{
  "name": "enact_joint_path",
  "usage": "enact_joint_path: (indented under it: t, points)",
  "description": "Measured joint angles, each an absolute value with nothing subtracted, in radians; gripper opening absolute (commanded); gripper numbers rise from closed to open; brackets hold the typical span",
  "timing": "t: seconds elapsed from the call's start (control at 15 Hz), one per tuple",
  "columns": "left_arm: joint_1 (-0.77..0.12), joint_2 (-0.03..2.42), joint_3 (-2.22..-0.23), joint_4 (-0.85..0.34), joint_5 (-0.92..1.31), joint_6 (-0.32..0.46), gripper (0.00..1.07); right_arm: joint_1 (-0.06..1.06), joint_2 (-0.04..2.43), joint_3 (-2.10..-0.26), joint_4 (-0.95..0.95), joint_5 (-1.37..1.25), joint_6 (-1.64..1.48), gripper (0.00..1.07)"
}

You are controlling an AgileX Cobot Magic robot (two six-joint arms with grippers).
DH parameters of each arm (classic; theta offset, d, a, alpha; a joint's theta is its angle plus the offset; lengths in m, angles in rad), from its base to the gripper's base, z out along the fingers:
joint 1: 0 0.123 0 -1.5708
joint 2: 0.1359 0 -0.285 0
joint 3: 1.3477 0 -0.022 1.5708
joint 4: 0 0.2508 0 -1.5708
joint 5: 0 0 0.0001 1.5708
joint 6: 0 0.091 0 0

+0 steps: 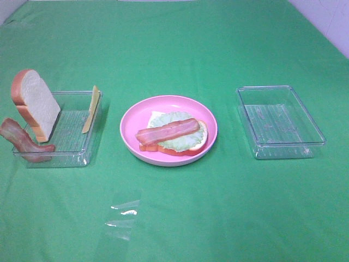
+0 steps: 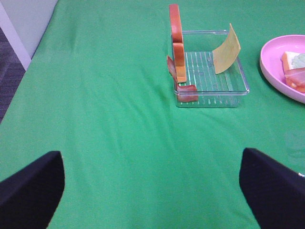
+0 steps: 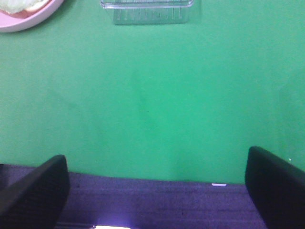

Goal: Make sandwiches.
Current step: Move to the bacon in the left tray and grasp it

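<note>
Exterior high view first: the sandwiches [image 1: 172,135] stand at one half-built stack, sitting in the middle of the pink plate [image 1: 126,143] at the centre of the green cloth [image 1: 218,218]. A bread base shows at the bottom, with pale lettuce [image 1: 182,143] over it and a bacon strip [image 1: 166,131] laid across the top. No cheese and no top slice yet, so by the look of it the build is about midway.

The rest of the ingredients wait in the left tray [image 1: 71,155], just beside the plate. White bread [image 1: 37,105] stands on edge at the tray's outer side, and a second bacon piece [image 1: 24,143] droops over the front corner. The thin yellow cheese [image 1: 90,109] leans against the wall nearest the plate. The right tray [image 1: 281,150] holds nothing.

The next move likely falls to the left arm: reach into that tray for the cheese or the bread. The cheese is thin and propped upright, so it calls for a careful pinch across its faces without knocking the bread over.

And the tools? The left gripper [image 2: 151,167] hangs over bare cloth well short of the tray, jaws spread wide, nothing between them. The right gripper [image 3: 156,162] hovers at the table's near edge, equally wide apart, touching nothing.
</note>
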State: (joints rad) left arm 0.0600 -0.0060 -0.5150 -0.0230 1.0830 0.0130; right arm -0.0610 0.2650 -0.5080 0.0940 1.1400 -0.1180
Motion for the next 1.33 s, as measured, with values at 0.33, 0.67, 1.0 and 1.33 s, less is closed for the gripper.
enact_joint_path:
  t: [0.33,0.67,1.0,1.33]
  points:
    - [0.06,-0.006,-0.515,-0.023,1.083,0.013,0.91,-0.061,-0.003,-0.504,0.053,1.172,-0.118,0.96]
    - [0.06,-0.006,-0.515,-0.023,1.083,0.013,0.91,-0.061,-0.003,-0.459,0.062,1.131,-0.098,0.96]
    - [0.06,-0.006,-0.515,-0.023,1.083,0.013,0.91,-0.061,-0.003,-0.455,0.054,1.117,-0.062,0.96]
    - [0.06,-0.006,-0.515,-0.023,1.083,0.013,0.91,-0.061,-0.003,-0.454,0.054,1.114,-0.061,0.96]
